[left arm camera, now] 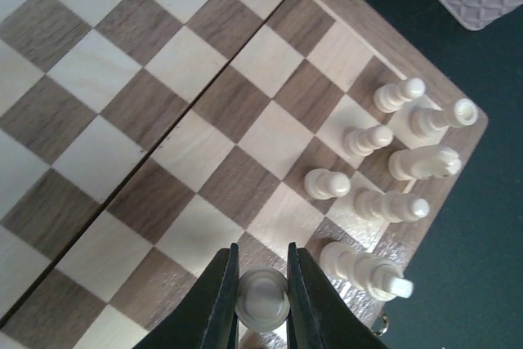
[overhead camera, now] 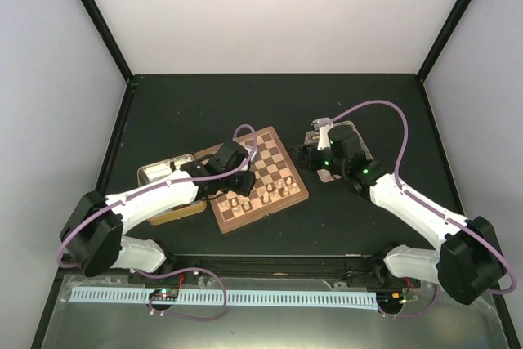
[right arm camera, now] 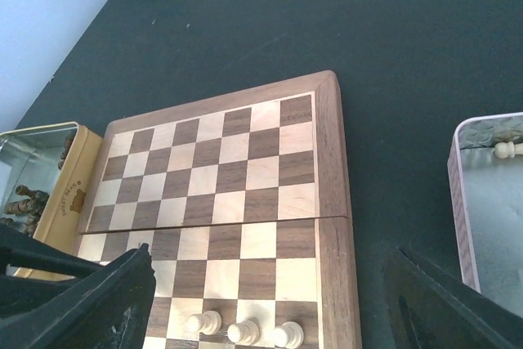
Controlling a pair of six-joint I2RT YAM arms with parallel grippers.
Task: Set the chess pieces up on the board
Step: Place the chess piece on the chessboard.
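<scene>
desk (overhead camera: 368, 112) dark. board (overhead camera: 260, 179) at centre. left pincer (left arm camera: 261, 284) nearer, clamped on held piece (left arm camera: 262, 306), axis upright, over a near-edge square. standing pale pieces (left arm camera: 421, 163) cluster just right. right pincer (right arm camera: 270, 284) spread apart, holding nothing.

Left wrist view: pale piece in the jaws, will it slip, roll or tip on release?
Probably light and rigid: the pale piece looks like small turned wood. Its smooth, rounded top sits between the left gripper jaws, so it may slip or twist. Its standing neighbours look tall and narrow, so it is likely tippy, and would roll if toppled.
</scene>
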